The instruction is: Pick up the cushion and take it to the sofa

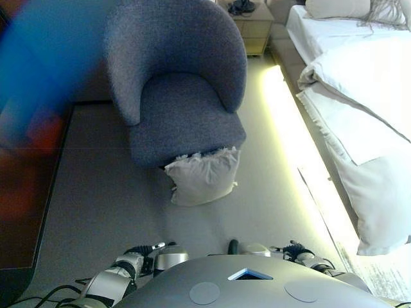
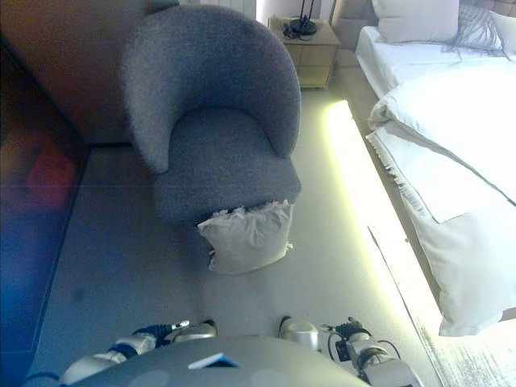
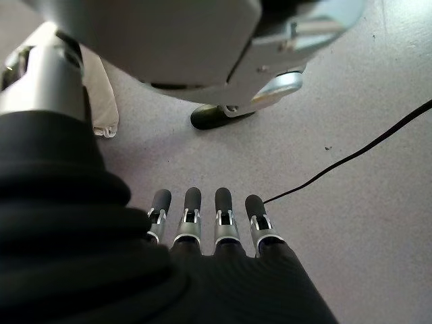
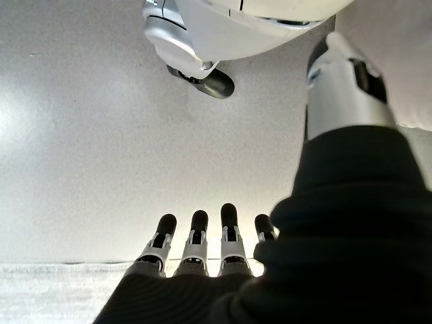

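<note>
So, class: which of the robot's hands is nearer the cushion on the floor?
Neither clearly. The left hand and right hand both hang low by the robot's sides, open, well short of the cushion.

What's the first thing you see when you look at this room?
A big grey armchair stands in the middle, with a pale cushion on the floor leaning against its front. A white bed fills the right side, with a glowing strip along its edge. Both hands, left hand and right hand, hang empty near the floor.

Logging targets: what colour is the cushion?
Pale grey cushion, clearest in the right eye view.
</note>
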